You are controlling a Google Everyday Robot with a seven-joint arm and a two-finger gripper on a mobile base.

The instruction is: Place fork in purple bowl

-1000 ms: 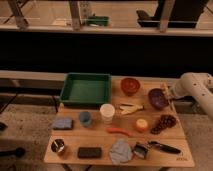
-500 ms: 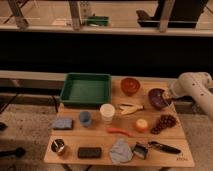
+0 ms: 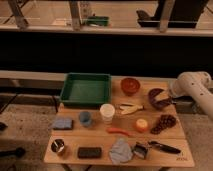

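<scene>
Camera view is showing the claw (image 3: 169, 99) hovering at the dark purple bowl (image 3: 157, 98) on the wooden tabletop's (image 3: 100, 142) right; its opening I cannot tell.

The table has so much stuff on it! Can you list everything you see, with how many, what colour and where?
tray: 1, green, back left
bowl: 1, red-orange, back middle
purple bowl: 1, purple, back right
cup: 1, white, centre
small cup: 1, blue, left of the white cup
sponge: 1, blue, left edge
grapes: 1 bunch, dark, right
orange: 1, orange, beside the grapes
cloth: 1, grey, front
gripper: 1, at the purple bowl
arm: 1, white, right
</scene>
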